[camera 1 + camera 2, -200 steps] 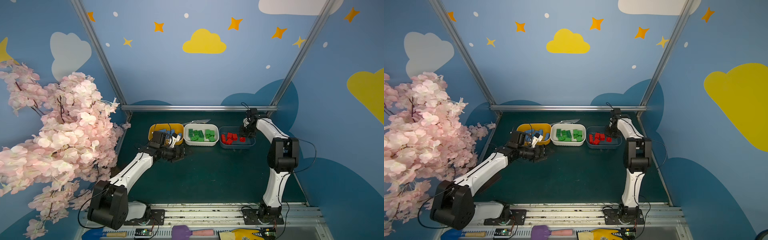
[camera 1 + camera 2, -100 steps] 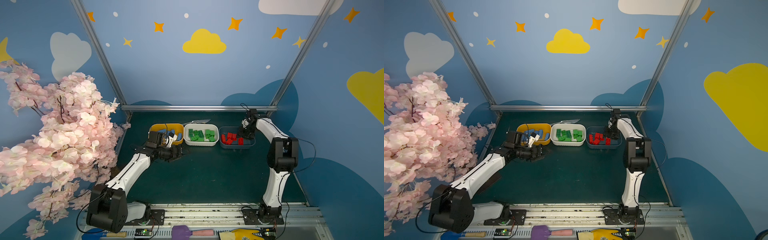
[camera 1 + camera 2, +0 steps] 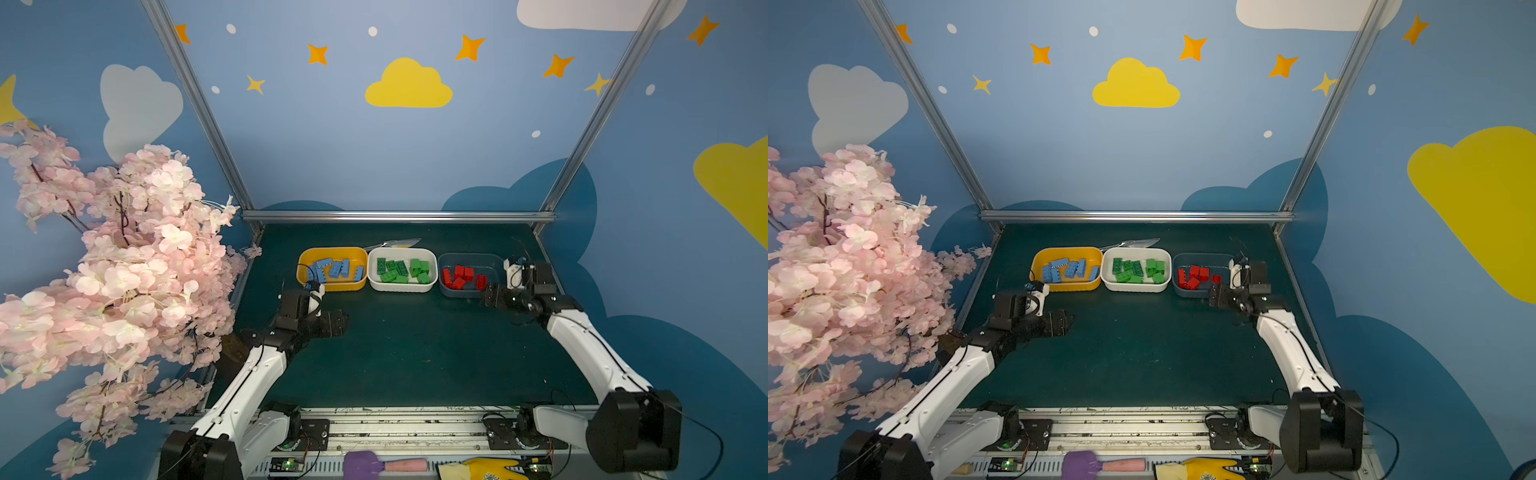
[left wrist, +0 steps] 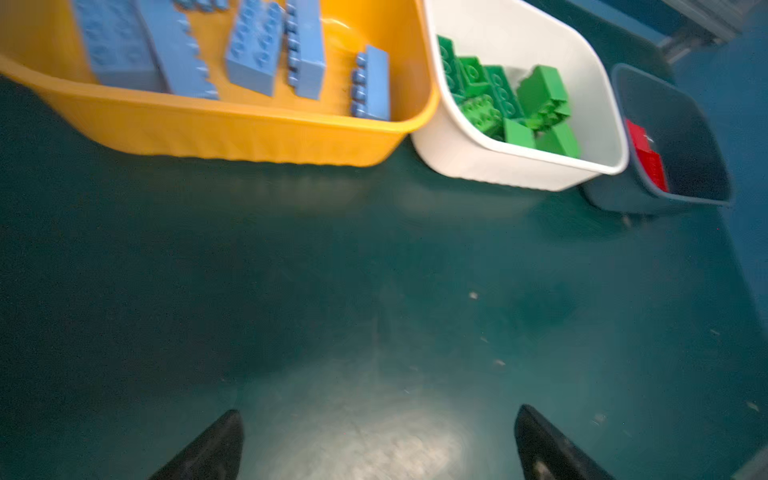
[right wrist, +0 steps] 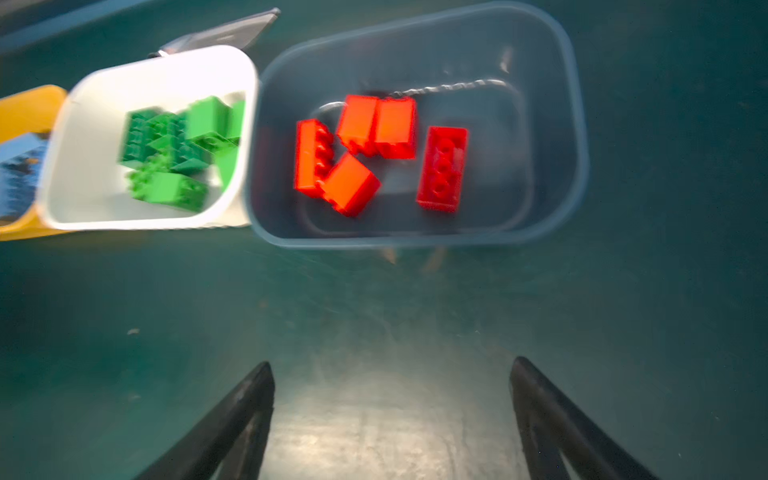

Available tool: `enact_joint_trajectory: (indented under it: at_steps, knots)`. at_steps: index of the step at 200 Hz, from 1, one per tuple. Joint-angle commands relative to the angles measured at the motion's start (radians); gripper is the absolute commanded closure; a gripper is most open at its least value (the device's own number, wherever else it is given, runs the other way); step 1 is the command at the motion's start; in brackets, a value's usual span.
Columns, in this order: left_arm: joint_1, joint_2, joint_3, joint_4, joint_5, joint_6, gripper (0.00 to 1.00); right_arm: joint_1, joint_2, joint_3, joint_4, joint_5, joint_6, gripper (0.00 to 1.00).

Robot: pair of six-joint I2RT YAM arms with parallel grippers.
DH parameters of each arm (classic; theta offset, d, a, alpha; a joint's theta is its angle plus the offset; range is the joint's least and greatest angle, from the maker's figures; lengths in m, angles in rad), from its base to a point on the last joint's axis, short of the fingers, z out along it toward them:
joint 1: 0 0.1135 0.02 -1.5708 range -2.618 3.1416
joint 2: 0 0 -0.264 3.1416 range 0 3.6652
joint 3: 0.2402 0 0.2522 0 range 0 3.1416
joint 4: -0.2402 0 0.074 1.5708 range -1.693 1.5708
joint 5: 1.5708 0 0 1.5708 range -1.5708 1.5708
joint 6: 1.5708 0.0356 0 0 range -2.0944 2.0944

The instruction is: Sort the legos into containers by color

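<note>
From what I can see, this sort is basically wrapped up. In both top views the three tubs sit in a row across the middle of the frame. The yellow tub (image 3: 332, 286) on the left has the blue bricks (image 3: 336, 269). The white tub (image 3: 402, 288) in the centre has the green bricks (image 3: 401, 271). The dark blue-grey tub (image 3: 478, 259) on the right has the red bricks (image 3: 461, 277). I can't spot a loose brick anywhere on the tabletop (image 3: 415, 353), though the patch under each arm is hidden, so grain of salt.

Both pairs of jaws are spread wide with nothing between them. Each wrist view shows two dark tips far apart with only bare tabletop in the gap.

In a top view the left jaws sit below the yellow tub, clear of its front wall. The right jaws are at the lower right corner of the dark tub, much nearer. The right wrist view shows the red bricks inside the tub beyond the tips, with the tub's front wall and a strip of tabletop in between. So neither pair has a brick in reach.

My read is that this step is the clear-out and final check. I'd lift the right arm (image 3: 582, 345) straight up before swinging it away. It's close to that tub's rim, the tub looks light, and a bump could shove it into the white one just beside it. There's no reason to close the jaws on the way out. Then scan the tabletop from above for stragglers.
</note>
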Motion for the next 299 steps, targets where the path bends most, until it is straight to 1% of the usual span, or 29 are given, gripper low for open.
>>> enact_joint_trajectory:
  at_steps: [1, 22, 29, 42, 61, 69, 89, 99, 109, 129, 138, 149, 166, 185, 198, 210, 233, 259, 299]
  knots:
    - [0.019, 0.015, -0.013, 0.215, -0.177, 0.100, 0.00, -0.005, -0.119, -0.209, 0.323, 0.109, -0.074, 0.11]
    - [0.025, 0.062, -0.046, 0.346, -0.225, 0.207, 0.00, -0.012, -0.215, -0.393, 0.566, 0.172, -0.140, 0.11]
    - [0.027, 0.083, -0.074, 0.420, -0.221, 0.249, 0.00, -0.014, -0.223, -0.437, 0.632, 0.187, -0.162, 0.11]
    - [0.036, 0.134, -0.127, 0.568, -0.229, 0.291, 0.00, -0.033, -0.197, -0.486, 0.735, 0.191, -0.169, 0.11]
    - [0.057, 0.223, -0.165, 0.755, -0.208, 0.344, 0.00, -0.055, -0.102, -0.451, 0.774, 0.172, -0.129, 0.11]
    - [0.063, 0.260, -0.164, 0.800, -0.204, 0.356, 0.00, -0.060, -0.058, -0.421, 0.773, 0.164, -0.106, 0.11]
    - [0.068, 0.344, -0.127, 0.858, -0.177, 0.382, 0.00, -0.064, 0.070, -0.365, 0.839, 0.095, -0.125, 0.11]
    - [0.076, 0.387, -0.115, 0.907, -0.179, 0.360, 0.00, -0.064, 0.139, -0.338, 0.857, 0.098, -0.121, 0.11]
    - [0.097, 0.425, -0.117, 0.963, -0.143, 0.335, 0.00, -0.065, 0.198, -0.327, 0.883, 0.107, -0.112, 0.11]
    - [0.106, 0.450, -0.129, 0.992, -0.120, 0.337, 0.00, -0.066, 0.245, -0.347, 0.962, 0.110, -0.119, 0.11]
    - [0.122, 0.449, -0.134, 1.001, -0.089, 0.332, 0.00, -0.076, 0.241, -0.342, 0.940, 0.094, -0.109, 0.11]
    - [0.129, 0.462, -0.140, 1.025, -0.081, 0.325, 0.00, -0.088, 0.244, -0.341, 0.947, 0.061, -0.113, 0.11]
    - [0.140, 0.469, -0.129, 1.008, -0.059, 0.322, 0.00, -0.094, 0.258, -0.315, 0.913, 0.026, -0.124, 0.11]
    - [0.145, 0.471, -0.128, 1.008, -0.052, 0.320, 0.00, -0.090, 0.260, -0.302, 0.893, 0.040, -0.118, 0.11]
    - [0.144, 0.467, -0.135, 1.018, -0.041, 0.324, 0.00, -0.092, 0.255, -0.307, 0.895, 0.025, -0.125, 0.11]
    - [0.144, 0.462, -0.138, 1.018, -0.033, 0.327, 0.00, -0.089, 0.242, -0.289, 0.856, 0.022, -0.126, 0.11]
    - [0.144, 0.425, -0.119, 0.954, -0.005, 0.339, 0.00, -0.089, 0.231, -0.268, 0.812, 0.002, -0.137, 0.11]
    - [0.145, 0.376, -0.103, 0.880, 0.041, 0.363, 0.00, -0.090, 0.209, -0.264, 0.791, 0.006, -0.134, 0.11]
    - [0.145, 0.385, -0.081, 0.849, 0.070, 0.374, 0.00, -0.090, 0.203, -0.254, 0.768, 0.019, -0.127, 0.11]
